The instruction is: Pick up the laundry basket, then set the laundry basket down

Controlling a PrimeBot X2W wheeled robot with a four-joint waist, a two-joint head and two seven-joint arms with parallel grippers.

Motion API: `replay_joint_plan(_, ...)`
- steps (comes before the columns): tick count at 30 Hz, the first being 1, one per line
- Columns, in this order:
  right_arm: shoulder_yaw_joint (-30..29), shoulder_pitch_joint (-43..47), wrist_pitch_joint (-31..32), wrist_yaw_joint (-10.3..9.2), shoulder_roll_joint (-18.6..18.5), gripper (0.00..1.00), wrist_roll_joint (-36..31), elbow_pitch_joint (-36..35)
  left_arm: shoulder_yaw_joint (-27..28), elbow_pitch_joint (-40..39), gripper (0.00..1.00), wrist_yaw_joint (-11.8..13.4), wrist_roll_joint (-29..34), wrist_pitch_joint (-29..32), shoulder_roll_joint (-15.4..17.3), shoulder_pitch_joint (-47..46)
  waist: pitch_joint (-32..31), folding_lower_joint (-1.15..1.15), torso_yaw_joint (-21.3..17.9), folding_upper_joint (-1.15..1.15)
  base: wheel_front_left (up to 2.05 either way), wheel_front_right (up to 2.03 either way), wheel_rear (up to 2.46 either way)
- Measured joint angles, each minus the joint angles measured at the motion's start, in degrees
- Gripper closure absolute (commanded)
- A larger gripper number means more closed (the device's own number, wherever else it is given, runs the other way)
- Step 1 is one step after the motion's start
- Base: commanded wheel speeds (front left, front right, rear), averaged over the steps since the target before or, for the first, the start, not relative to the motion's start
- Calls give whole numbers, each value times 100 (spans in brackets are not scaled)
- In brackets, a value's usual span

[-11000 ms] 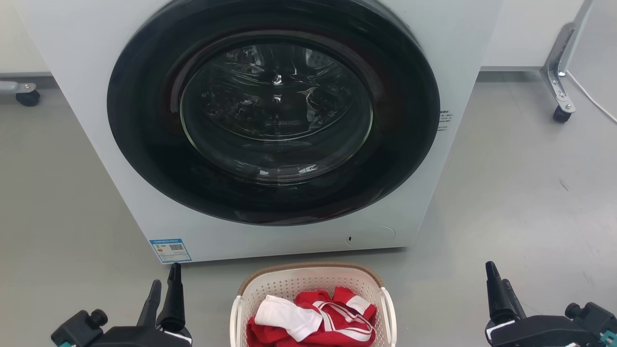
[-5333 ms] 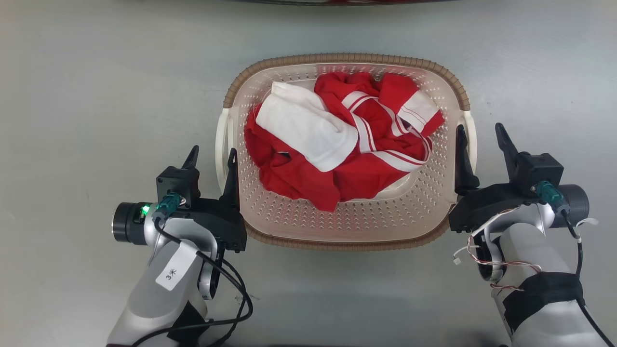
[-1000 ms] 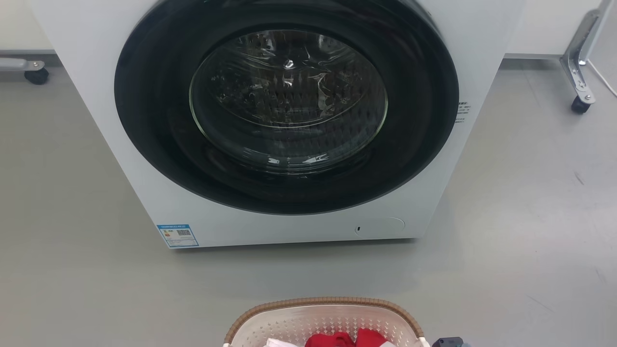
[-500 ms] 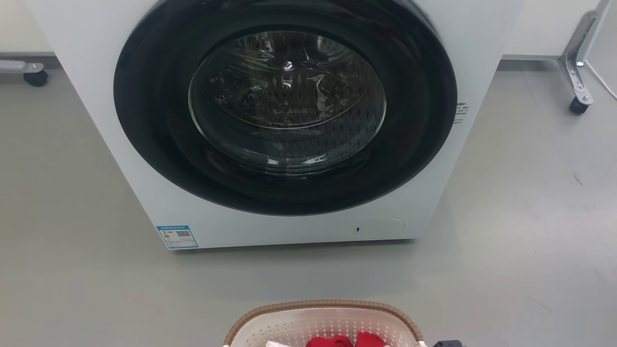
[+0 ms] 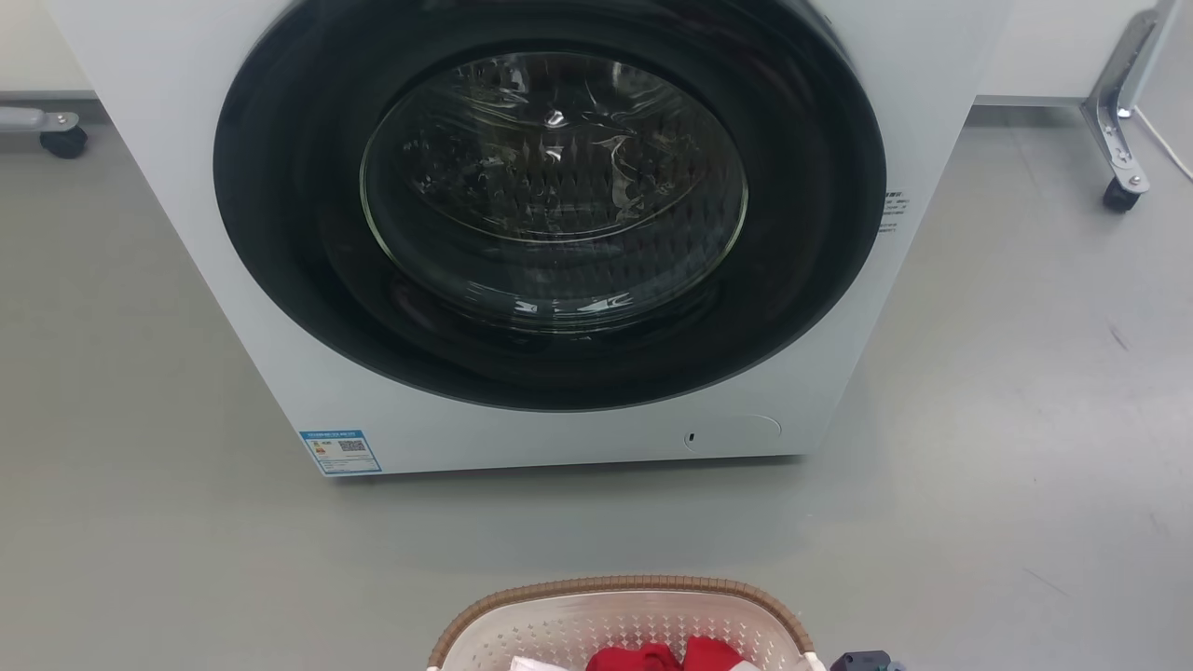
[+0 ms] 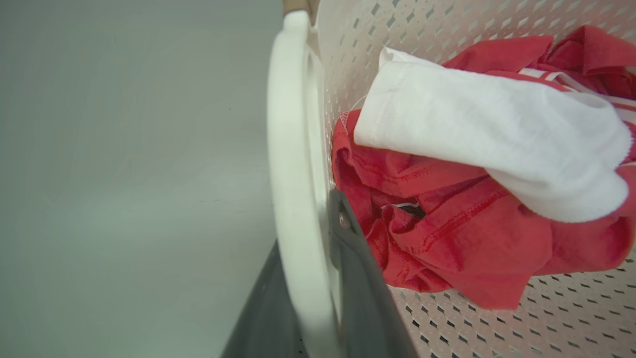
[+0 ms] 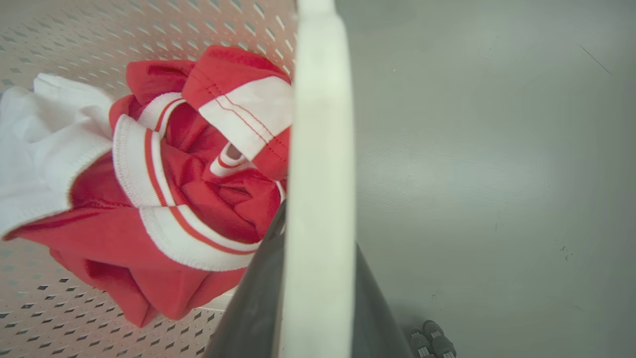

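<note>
Above the grey floor point(image 5: 140, 559), the laundry basket point(image 5: 615, 589) has barely moved this second, left gripper point(image 6: 305, 238) and right gripper point(image 7: 318, 278) clamped on its handles point(image 6: 290, 149): seemingly lifted, set-down pending.

Dark grey tapered fingers point(image 6: 360, 288), small screw point(image 6: 343, 219)

The head view's bottom edge cuts off most of the laundry basket point(image 5: 615, 585). The blue label point(image 5: 339, 451) on the washing machine point(image 5: 485, 443) is too small to read.
</note>
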Motion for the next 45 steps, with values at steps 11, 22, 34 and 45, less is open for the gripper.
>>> replay_joint_plan(11, 103, -160, -97, 0, -5, 100, 100, 2, -8, 26, 100, -1, -2, -49, 10, -127, 222, 0, 1, 0, 0, 0, 0)
replay_joint_plan(22, 5, -995, -247, -8, -8, 100, 185, 24, -13, -25, 100, -2, 58, -152, 124, -985, 767, 1, 12, 0, 0, 0, 0)
replay_joint_plan(34, -162, -2068, -452, -8, -14, 100, 181, 231, -11, -148, 100, 9, 170, -259, 177, -1952, 1594, 1, 87, 1, 0, 0, 0)
replay_joint_plan(45, -307, -2723, -702, 3, -2, 100, 94, 556, -42, -163, 100, 14, 268, -333, 146, -2559, 2510, 2, 189, 1, 0, 0, 0)
